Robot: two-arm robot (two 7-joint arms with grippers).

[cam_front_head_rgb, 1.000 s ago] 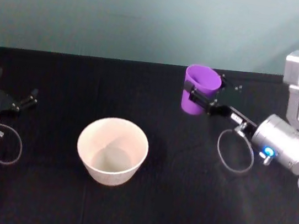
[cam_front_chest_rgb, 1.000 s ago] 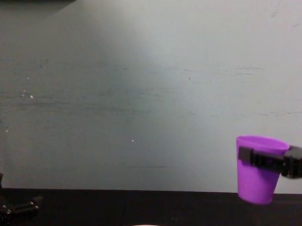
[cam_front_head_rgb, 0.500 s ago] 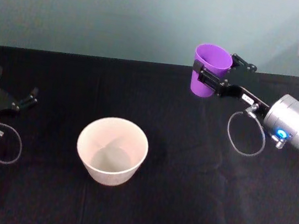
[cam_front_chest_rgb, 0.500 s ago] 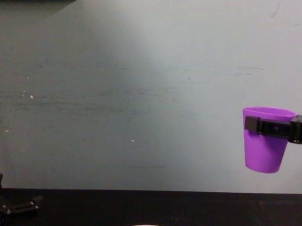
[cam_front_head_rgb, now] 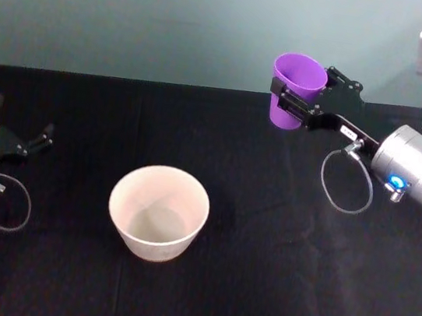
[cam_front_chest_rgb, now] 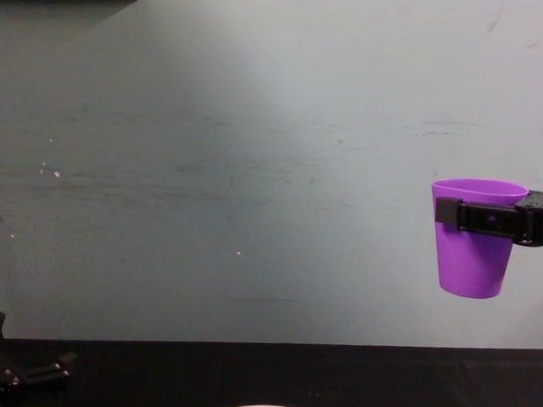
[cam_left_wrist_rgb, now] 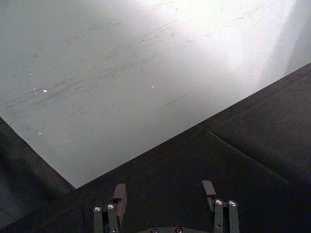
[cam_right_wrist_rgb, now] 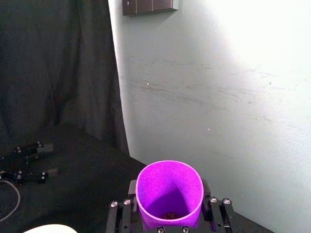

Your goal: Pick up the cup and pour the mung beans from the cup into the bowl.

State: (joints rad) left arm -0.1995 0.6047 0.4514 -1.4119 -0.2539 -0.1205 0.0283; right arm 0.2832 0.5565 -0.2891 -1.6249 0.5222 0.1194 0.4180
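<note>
Purple plastic, smooth and without handle: this is the cup [cam_front_head_rgb: 295, 91], and it sits between the two fingers of the right claw [cam_front_head_rgb: 308, 91]. The claw pinches it from both sides just under the rim, one black finger on each side of the wall. In the right wrist view the cup [cam_right_wrist_rgb: 169, 194] fills the gap between the fingers completely.

In the chest view the cup [cam_front_chest_rgb: 475, 239] hangs in the air, its base well above the black desk [cam_front_head_rgb: 261, 251]. It stands upright, the mouth up and the narrower base down, so its long axis is close to vertical. It becomes thinner toward the base. At the bottom inside, a small dark patch of mung beans [cam_right_wrist_rgb: 170, 215] is seen; single beans I cannot tell.

The bowl [cam_front_head_rgb: 153, 248], pale and wide, stands on the desk well apart from the cup, nearer to the robot and to its left.

The left claw [cam_front_head_rgb: 34, 142] rests low at the left edge of the desk, its fingers [cam_left_wrist_rgb: 119, 194] spread and holding nothing.
</note>
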